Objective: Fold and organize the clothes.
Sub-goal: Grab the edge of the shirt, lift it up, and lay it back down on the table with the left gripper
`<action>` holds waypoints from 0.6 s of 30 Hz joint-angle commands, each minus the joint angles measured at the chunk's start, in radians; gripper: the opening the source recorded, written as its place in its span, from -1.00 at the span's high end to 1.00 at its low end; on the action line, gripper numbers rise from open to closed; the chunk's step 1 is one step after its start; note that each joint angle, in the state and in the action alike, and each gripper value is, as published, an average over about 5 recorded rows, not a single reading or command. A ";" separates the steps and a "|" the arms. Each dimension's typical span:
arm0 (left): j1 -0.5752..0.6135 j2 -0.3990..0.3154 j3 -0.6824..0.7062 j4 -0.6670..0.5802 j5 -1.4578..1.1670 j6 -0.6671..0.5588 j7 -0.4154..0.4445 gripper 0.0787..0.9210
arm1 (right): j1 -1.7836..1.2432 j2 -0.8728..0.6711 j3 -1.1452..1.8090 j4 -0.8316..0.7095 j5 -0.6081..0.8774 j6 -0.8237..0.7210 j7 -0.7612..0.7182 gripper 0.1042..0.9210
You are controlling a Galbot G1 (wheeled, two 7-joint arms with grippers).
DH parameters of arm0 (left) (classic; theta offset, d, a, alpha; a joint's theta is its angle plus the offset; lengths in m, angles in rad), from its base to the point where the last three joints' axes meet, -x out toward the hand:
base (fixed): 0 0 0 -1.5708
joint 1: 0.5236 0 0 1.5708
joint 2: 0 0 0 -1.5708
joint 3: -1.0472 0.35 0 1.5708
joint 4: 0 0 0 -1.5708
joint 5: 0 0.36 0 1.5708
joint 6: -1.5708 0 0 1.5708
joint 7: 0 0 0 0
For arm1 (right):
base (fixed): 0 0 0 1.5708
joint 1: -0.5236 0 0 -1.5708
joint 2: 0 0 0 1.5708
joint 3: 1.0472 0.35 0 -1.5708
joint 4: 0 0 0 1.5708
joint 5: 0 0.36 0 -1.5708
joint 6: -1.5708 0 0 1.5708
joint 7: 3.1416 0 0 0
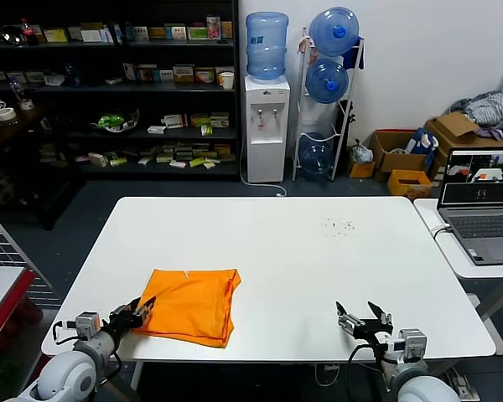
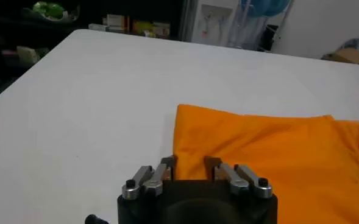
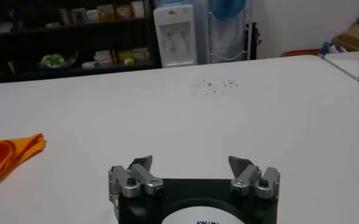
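Observation:
The clothes are one bright orange T-shirt (image 1: 193, 306), lying folded flat on the near left part of the white table (image 1: 302, 243). My left gripper (image 1: 142, 308) is at the shirt's near left corner. In the left wrist view its fingers (image 2: 167, 165) stand half closed astride the orange fabric (image 2: 277, 158), with a gap still between them and cloth showing in it. My right gripper (image 1: 358, 314) hovers open over bare table at the near right, well apart from the shirt. In the right wrist view, the right gripper (image 3: 194, 163) holds nothing and a fold of the shirt (image 3: 5, 155) shows far off to one side.
A laptop (image 1: 484, 205) sits on a small side table to the right. Dark specks (image 1: 339, 224) dot the table's far right part. A wire rack (image 1: 0, 243) stands at the left. Shelves, a water dispenser (image 1: 266, 126) and boxes line the back wall.

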 commanded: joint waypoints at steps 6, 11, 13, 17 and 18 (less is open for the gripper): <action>0.018 -0.026 -0.020 -0.054 0.050 -0.028 -0.026 0.64 | -0.001 0.003 -0.001 -0.003 -0.001 0.002 0.001 -0.76; 0.048 -0.051 -0.052 -0.145 0.164 -0.060 -0.067 0.90 | -0.001 0.010 -0.001 -0.007 -0.004 0.005 0.000 -0.76; 0.063 -0.064 -0.067 -0.191 0.242 -0.069 -0.092 0.92 | -0.001 0.014 -0.001 -0.010 -0.006 0.007 0.000 -0.76; 0.091 -0.088 -0.095 -0.295 0.389 -0.045 -0.166 0.92 | 0.002 0.017 -0.001 -0.015 -0.008 0.010 0.000 -0.76; 0.097 -0.091 -0.100 -0.320 0.411 -0.028 -0.188 0.92 | 0.003 0.017 -0.001 -0.016 -0.008 0.011 0.000 -0.76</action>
